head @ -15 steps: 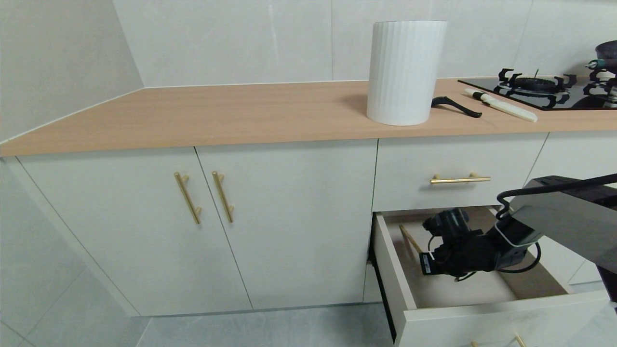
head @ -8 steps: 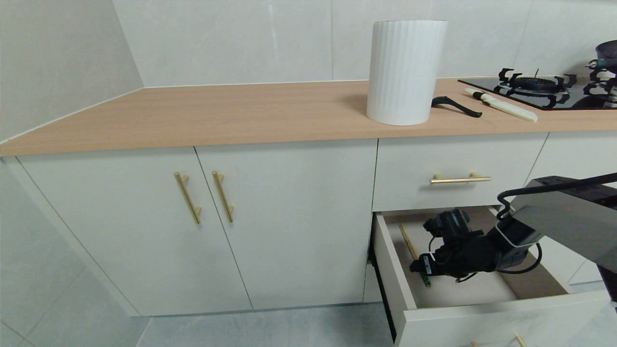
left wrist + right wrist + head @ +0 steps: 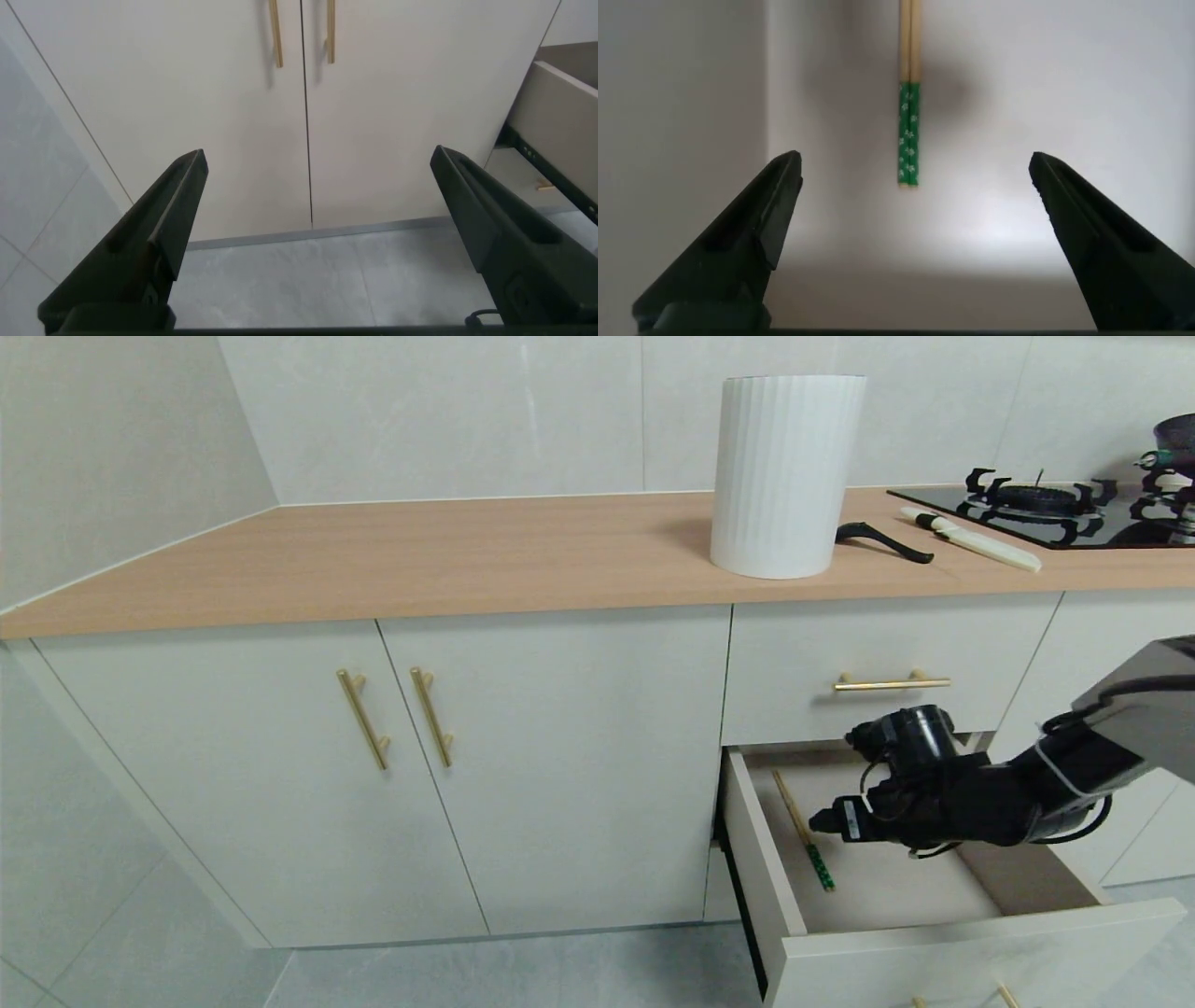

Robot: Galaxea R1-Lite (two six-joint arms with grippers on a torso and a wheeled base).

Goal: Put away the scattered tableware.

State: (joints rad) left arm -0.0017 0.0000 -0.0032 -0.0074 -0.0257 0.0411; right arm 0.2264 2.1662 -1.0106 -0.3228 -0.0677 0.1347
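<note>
The chopsticks (image 3: 803, 831) now lie flat in the open drawer (image 3: 761, 859), close along its left wall, and the right hand (image 3: 823, 822), fingers apart and empty, has risen away from them, so I judge this piece stored, while the knife (image 3: 971, 539) waits on the bench (image 3: 467, 560)

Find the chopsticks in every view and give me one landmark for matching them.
Head view: chopsticks lie on the open drawer floor, near its left wall.
Left wrist view: not in it; the drawer's side shows.
Right wrist view: chopsticks on the drawer floor, green end nearest.
Shared landmark: the open drawer.
</note>
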